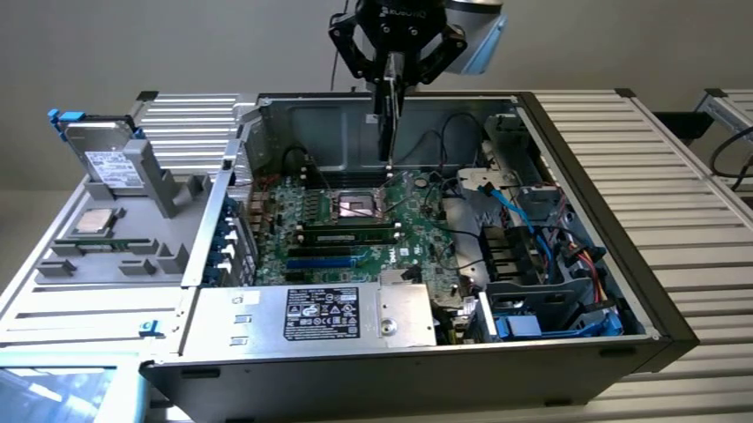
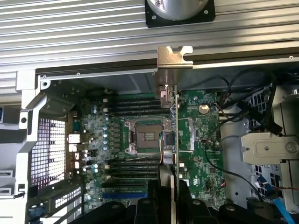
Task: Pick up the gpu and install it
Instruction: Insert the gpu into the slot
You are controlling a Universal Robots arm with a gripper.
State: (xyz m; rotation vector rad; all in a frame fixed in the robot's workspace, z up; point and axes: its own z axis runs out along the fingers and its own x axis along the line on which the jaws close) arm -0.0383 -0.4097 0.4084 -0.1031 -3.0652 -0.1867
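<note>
My gripper [image 1: 392, 63] hangs over the back of the open computer case [image 1: 565, 123], shut on the gpu [image 1: 386, 119]. The card hangs upright and edge-on, its lower end above the motherboard [image 1: 406, 225] near the CPU socket [image 1: 356, 208]. In the wrist view the gpu [image 2: 174, 116] runs as a thin edge from between my black fingers [image 2: 161, 186] out to its silver end bracket [image 2: 174, 57], which lies over the case's rim. The motherboard [image 2: 201, 154] lies beneath it, and the card crosses just beside the CPU socket [image 2: 144, 137].
A RAM stick [image 1: 344, 236] sits in a slot in front of the socket. The power supply [image 1: 312, 315] fills the case's front, cables and a drive cage [image 1: 541, 291] its right side. A grey tray [image 1: 70, 291] at the exterior view's left holds a hard drive [image 1: 109, 163] and a CPU [image 1: 94, 222].
</note>
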